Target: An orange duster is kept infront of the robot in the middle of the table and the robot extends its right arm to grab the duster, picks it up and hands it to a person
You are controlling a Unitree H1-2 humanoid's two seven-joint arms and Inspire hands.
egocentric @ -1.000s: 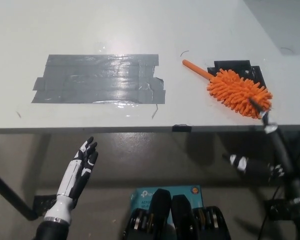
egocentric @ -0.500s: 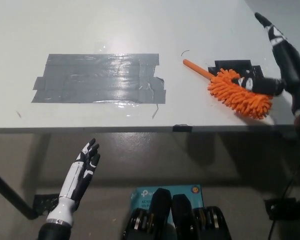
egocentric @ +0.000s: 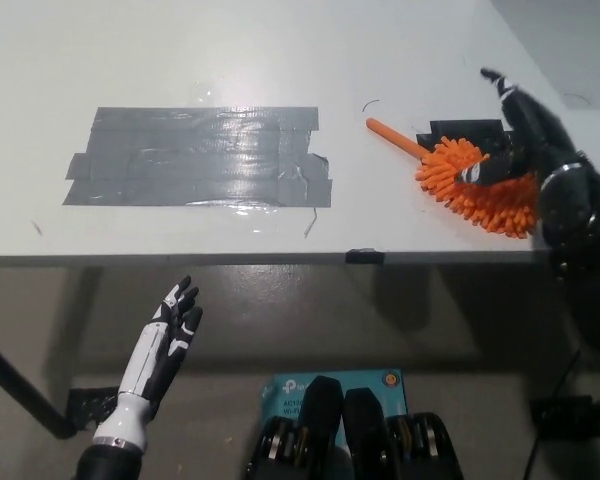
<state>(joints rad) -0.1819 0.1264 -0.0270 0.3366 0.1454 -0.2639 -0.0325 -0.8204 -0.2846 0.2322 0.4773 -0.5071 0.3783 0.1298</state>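
Note:
The orange duster [egocentric: 458,178] lies on the white table [egocentric: 280,60] at the right, its thin handle pointing up-left and its fluffy head over a black tape patch [egocentric: 467,130]. My black right hand [egocentric: 520,140] is over the right side of the fluffy head, fingers spread open, one finger held above the fluff. It has no grip on the duster. My white left hand [egocentric: 165,345] hangs open below the table's front edge at lower left.
A large patch of grey tape [egocentric: 200,157] covers the table's middle left. The table's front edge [egocentric: 280,258] runs across the picture. A teal box [egocentric: 290,385] sits on the floor below.
My right arm swung forward over the table, and is now above the duster's head. The duster and my left hand stayed put.

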